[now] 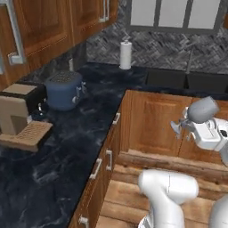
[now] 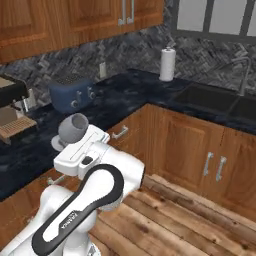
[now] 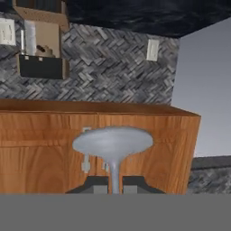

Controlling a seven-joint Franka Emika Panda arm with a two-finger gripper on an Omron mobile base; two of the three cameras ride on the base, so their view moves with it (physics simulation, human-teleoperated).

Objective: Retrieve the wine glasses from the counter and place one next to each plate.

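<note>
Both base views look down over the corner counter (image 1: 67,147); the hand view faces cabinets, inverted.

One marking, on the black strip of the white arm (image 2: 80,215): pale lettering, reading "FRANKA". No other legible text.

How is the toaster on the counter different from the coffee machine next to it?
The toaster is blue and rounded, with slots on top; the coffee machine is beige and dark, boxy, with a slatted tray at its foot. The toaster is lower; the coffee machine stands taller. The toaster sits farther back along the counter, the coffee machine nearer the cameras. Both stand upright on the black stone, against the wall.
</note>
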